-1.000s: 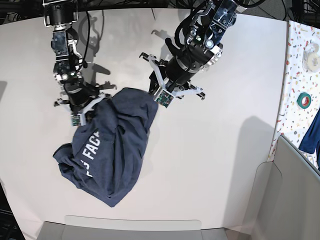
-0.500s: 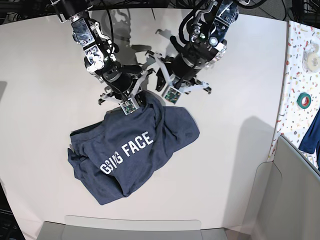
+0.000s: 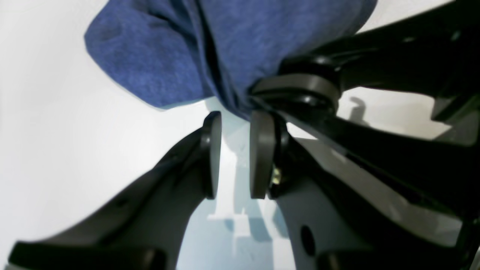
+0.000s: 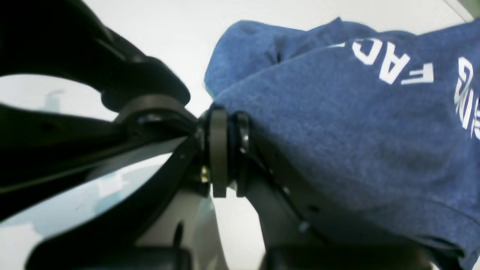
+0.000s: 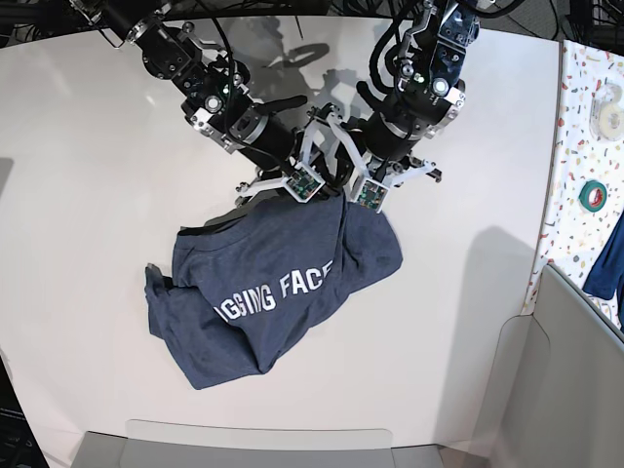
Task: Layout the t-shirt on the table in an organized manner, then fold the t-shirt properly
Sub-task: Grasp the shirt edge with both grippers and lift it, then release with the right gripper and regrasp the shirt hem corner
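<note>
dark navy heathered cotton t-shirt [image 5: 268,292] lies bunched mid large white matte table [image 5: 78,195] | right gripper [image 4: 225,150] pinches its top edge | left gripper [image 3: 234,153] fingers apart, holding nothing | advice: left regrips neighbouring edge, then spread outward slowly

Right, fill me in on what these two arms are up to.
Both arms are working on the t-shirt, which lies bunched on the table, not yet spread flat. The right gripper has its jaws shut on an edge of the cloth. The left gripper sits right beside it with jaws slightly apart and nothing between them. The white lettering faces up.
</note>
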You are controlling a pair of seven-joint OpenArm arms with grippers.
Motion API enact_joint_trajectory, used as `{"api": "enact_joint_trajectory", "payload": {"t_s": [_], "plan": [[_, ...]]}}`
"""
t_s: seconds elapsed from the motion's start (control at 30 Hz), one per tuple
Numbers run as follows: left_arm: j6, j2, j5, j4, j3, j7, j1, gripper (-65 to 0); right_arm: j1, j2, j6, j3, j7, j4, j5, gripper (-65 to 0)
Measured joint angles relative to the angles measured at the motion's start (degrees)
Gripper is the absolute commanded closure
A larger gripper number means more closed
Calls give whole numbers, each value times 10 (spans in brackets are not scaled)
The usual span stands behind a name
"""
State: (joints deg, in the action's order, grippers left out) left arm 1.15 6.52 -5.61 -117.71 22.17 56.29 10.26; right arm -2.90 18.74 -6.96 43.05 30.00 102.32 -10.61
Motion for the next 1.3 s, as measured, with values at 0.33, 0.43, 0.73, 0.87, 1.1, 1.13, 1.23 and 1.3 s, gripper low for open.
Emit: {"api": "enact_joint_trajectory", "payload": {"t_s": [0.33, 0.43, 0.73, 0.87, 1.1, 1.13, 1.23, 1.3], "plan": [[10, -10, -31, -1, -19, 9, 9, -135, 1, 54, 20, 12, 1, 56, 19, -337], [-13, -2, 19, -1, -35, -5, 2, -136, 8, 105, -12, 12, 2, 110, -7, -385], [-5, -2, 5, -1, -31, -4, 4, -136, 72, 101, -4, -149, 8, 135, -6, -391], [-11, 1, 13, -1, -32, -4, 2, -136, 131, 25, -14, -322, -1, 134, -64, -391], [-8, -1, 10, 0, -31, -4, 2, -136, 123, -101, -5, -656, 129, 31, -277, -392], [-7, -1, 11, 0, -32, -4, 3, -136, 110, -112, -5, -687, 157, 7, -302, -392], [-7, 0, 11, 1, -30, -4, 3, -136, 59, -117, -3, -758, 226, -57, -346, -394], [-7, 0, 11, 0, -30, -4, 3, -136, 38, -112, -3, -765, 232, -76, -357, -394]]}}
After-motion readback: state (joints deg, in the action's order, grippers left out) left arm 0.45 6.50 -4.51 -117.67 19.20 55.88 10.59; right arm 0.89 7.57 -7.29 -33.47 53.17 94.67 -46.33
